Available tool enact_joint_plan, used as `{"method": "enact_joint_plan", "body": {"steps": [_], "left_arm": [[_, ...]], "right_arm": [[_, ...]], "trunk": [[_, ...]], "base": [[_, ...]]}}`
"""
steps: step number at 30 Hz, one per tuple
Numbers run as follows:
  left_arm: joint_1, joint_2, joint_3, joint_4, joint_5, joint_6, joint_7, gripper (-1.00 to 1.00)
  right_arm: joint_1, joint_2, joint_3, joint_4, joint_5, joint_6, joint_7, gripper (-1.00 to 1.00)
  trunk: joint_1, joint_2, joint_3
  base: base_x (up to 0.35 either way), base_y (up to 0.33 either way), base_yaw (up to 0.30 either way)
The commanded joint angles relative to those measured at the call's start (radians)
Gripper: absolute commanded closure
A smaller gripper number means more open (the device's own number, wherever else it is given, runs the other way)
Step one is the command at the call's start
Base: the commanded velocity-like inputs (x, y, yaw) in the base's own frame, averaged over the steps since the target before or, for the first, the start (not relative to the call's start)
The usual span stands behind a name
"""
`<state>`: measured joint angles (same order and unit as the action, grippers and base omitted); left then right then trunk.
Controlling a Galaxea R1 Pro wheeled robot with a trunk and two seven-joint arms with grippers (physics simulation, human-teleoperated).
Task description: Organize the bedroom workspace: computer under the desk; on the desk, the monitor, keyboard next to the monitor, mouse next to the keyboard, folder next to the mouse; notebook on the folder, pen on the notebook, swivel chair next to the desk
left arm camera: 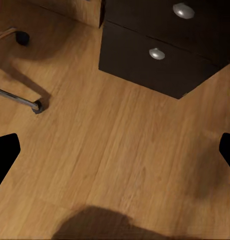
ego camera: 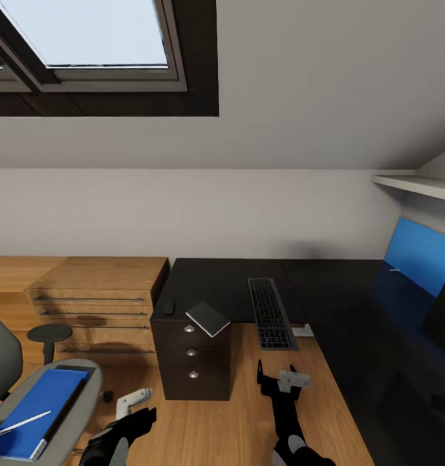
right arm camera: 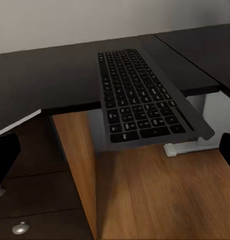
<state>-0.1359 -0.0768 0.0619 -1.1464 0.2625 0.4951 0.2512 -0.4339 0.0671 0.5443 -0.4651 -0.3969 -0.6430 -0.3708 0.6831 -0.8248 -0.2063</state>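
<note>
The right tool (ego camera: 276,375) hangs with its fingers apart just short of the keyboard (ego camera: 271,312), which overhangs the worktop (ego camera: 352,304) edge toward it. A careless nudge could tip the keyboard off onto the floor. The notebook (ego camera: 208,318), up and to that tool's left, also juts past the drawer-unit edge and could slide off if brushed. The left tool (ego camera: 133,404) is spread open over bare floor; the folder (ego camera: 38,411) with the pen (ego camera: 21,423) on it lies on the swivel chair (ego camera: 77,404) to its left, and bumping the chair could roll the pen away. No brand, label or writing can be read.
</note>
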Motion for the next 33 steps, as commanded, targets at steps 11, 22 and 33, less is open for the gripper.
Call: {"method": "enact_joint_plan", "body": {"steps": [11, 22, 33], "left_arm": [[-0.001, -0.029, -0.029, -0.261, 0.083, 0.158, 0.006, -1.00], [0.001, 0.011, -0.097, -0.373, 0.224, 0.189, 0.006, -1.00], [0.001, 0.033, -0.094, -0.283, 0.224, 0.178, 0.008, -1.00]], "right_arm": [[-0.079, -0.024, -0.063, -0.106, -0.329, -0.004, 0.002, -1.00], [-0.083, -0.073, -0.120, -0.136, -0.810, 0.321, 0.519, -1.00], [-0.083, -0.079, -0.128, -0.072, -0.830, 0.348, 0.655, -1.00]], "trunk": [[0.042, -0.078, -0.036], [0.085, -0.155, -0.071], [0.127, -0.232, -0.105]], "base": [[0.000, 0.000, 0.000], [0.000, 0.000, 0.000], [0.000, 0.000, 0.000]]}}
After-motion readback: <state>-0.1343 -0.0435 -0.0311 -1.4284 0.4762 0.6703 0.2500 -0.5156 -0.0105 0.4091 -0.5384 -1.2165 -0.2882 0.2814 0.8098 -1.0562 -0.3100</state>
